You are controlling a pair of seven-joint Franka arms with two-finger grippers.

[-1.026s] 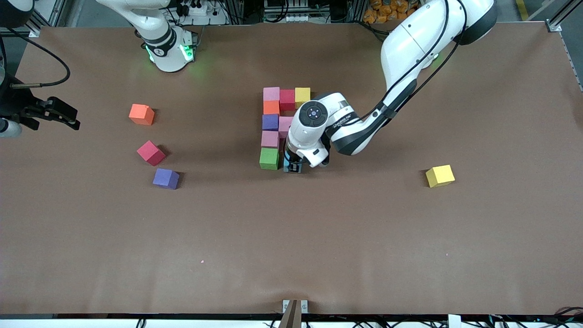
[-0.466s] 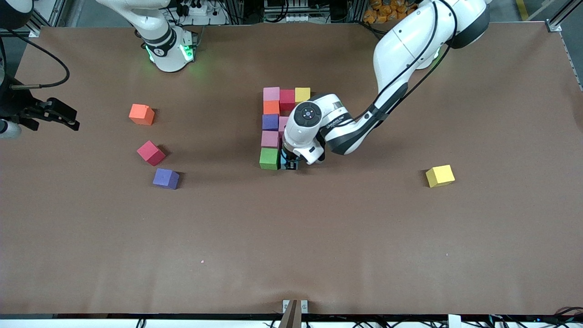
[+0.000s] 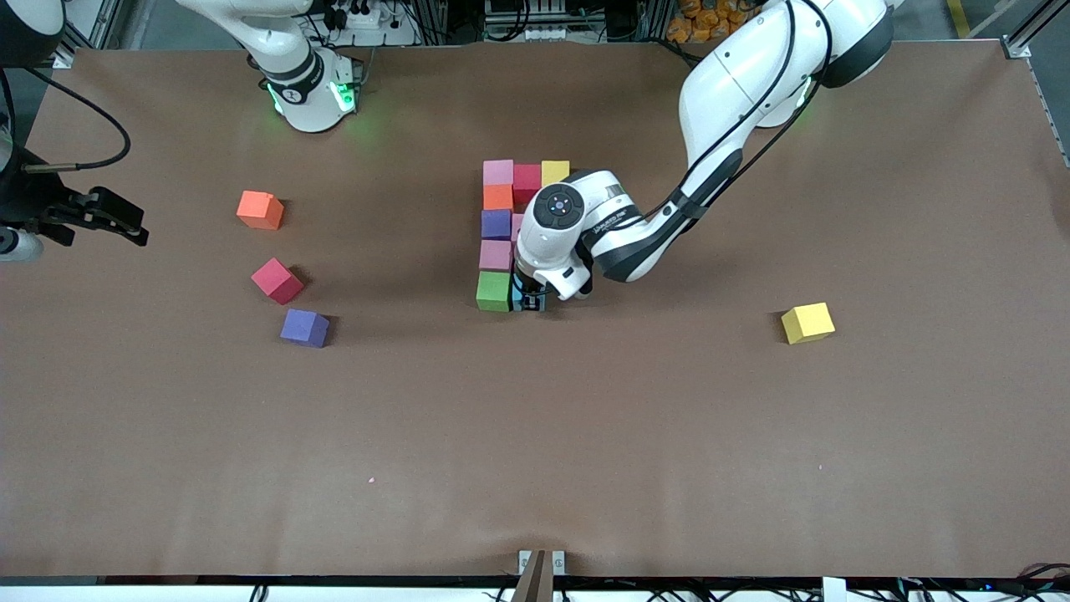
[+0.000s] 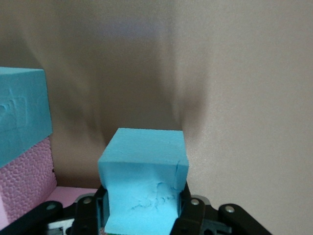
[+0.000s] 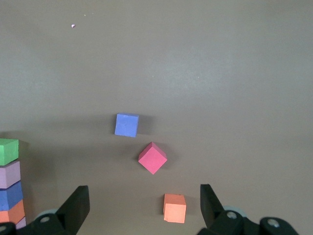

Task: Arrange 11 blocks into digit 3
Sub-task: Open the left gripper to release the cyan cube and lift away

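The digit 3 figure (image 3: 496,226) stands mid-table: pink, red (image 3: 527,181) and yellow (image 3: 554,171) cubes in the bar nearest the bases, then orange, purple, pink and green (image 3: 494,291) cubes in a column. My left gripper (image 3: 532,301) is shut on a light blue block (image 4: 142,161), low at the table right beside the green cube. A second light blue cube (image 4: 19,112) and a pink cube (image 4: 24,176) show in the left wrist view. My right gripper (image 3: 117,219) waits open and empty over the right arm's end of the table.
Loose cubes lie toward the right arm's end: orange (image 3: 260,210), red (image 3: 277,280) and purple (image 3: 304,328); they also show in the right wrist view as orange (image 5: 174,207), red (image 5: 152,157) and purple (image 5: 126,125). A loose yellow cube (image 3: 807,323) lies toward the left arm's end.
My left gripper has carried the light blue block sideways toward the green cube, closing the gap between them. The right arm has barely moved.
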